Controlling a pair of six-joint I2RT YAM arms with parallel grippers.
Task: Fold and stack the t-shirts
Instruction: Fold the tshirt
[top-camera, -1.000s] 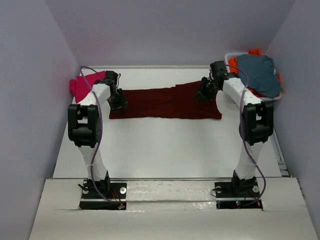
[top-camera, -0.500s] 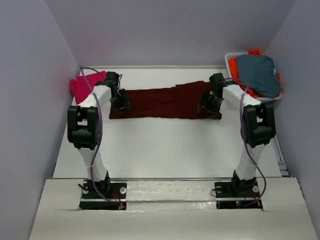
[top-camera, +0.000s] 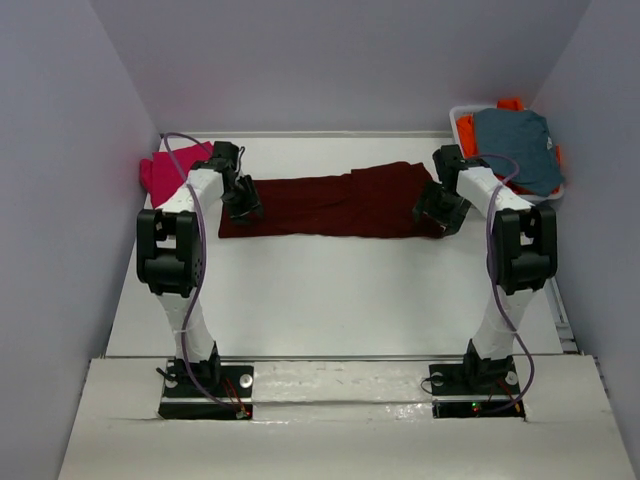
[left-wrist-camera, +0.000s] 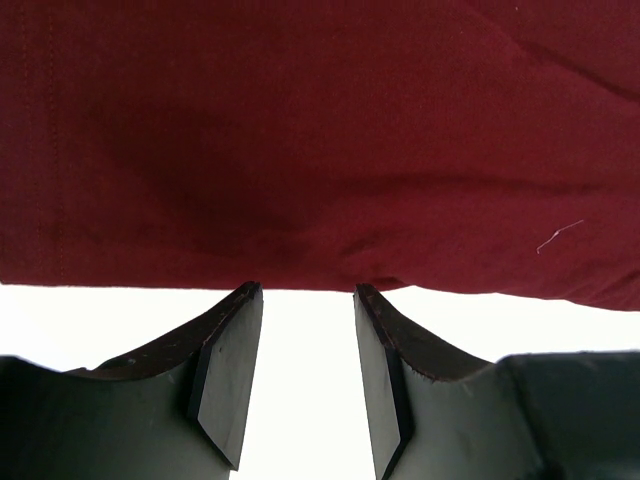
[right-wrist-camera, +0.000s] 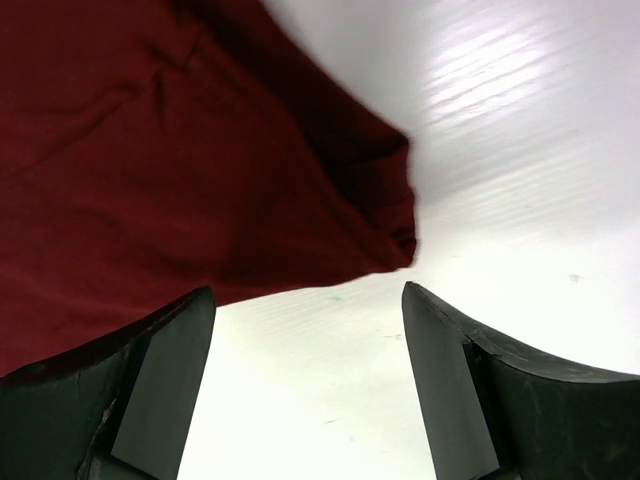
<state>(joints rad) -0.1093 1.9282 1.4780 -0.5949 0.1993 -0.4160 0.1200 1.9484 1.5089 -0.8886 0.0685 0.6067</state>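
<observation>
While the maroon shirt (top-camera: 335, 205) lies spread flat across the table's (top-camera: 330, 300) far half, the left gripper (left-wrist-camera: 308, 290) stands half open at its left end, tips at the hem, holding nothing. The right gripper (right-wrist-camera: 308, 290) gapes wide over its right corner, empty. A pink shirt (top-camera: 163, 172) sits at the far-left corner.

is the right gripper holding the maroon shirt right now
No, the right gripper stands wide open over the bare table, with the maroon shirt lying just past it.
</observation>
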